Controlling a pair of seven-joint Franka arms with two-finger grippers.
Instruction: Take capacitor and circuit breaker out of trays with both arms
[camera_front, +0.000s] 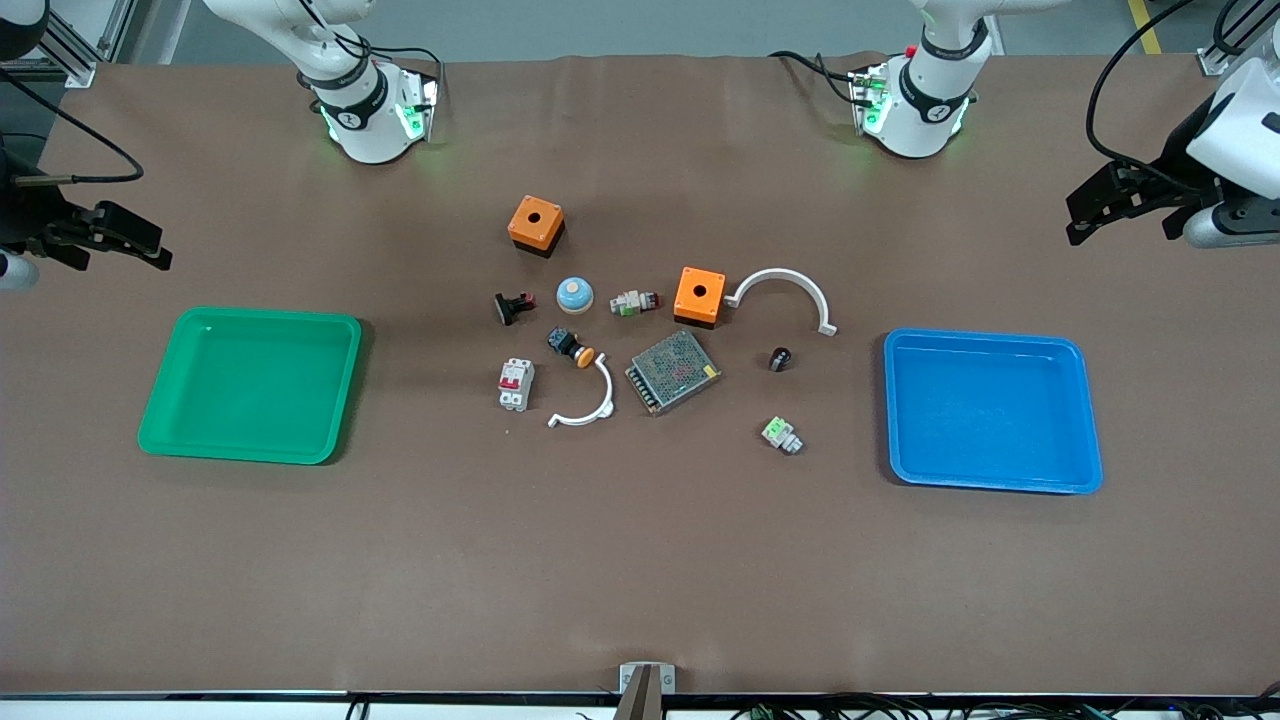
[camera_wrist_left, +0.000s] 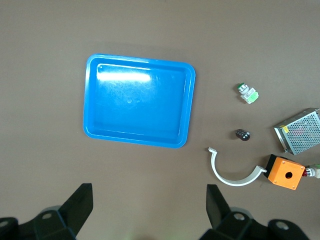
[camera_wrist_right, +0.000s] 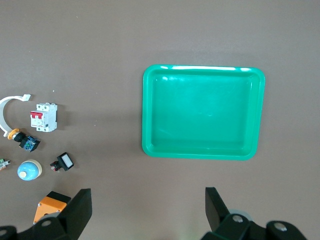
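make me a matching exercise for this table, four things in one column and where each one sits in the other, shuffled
Things:
1. capacitor
2. breaker
3. left pincer
4. right pincer

Places:
A. in the air, toward the right arm's end, open
B. on the table beside the blue tray
C. on the table, on the green tray's side of the parts cluster
D. in the air, toward the left arm's end, open

Pairs: 1-B, 2-C, 3-D, 4-A
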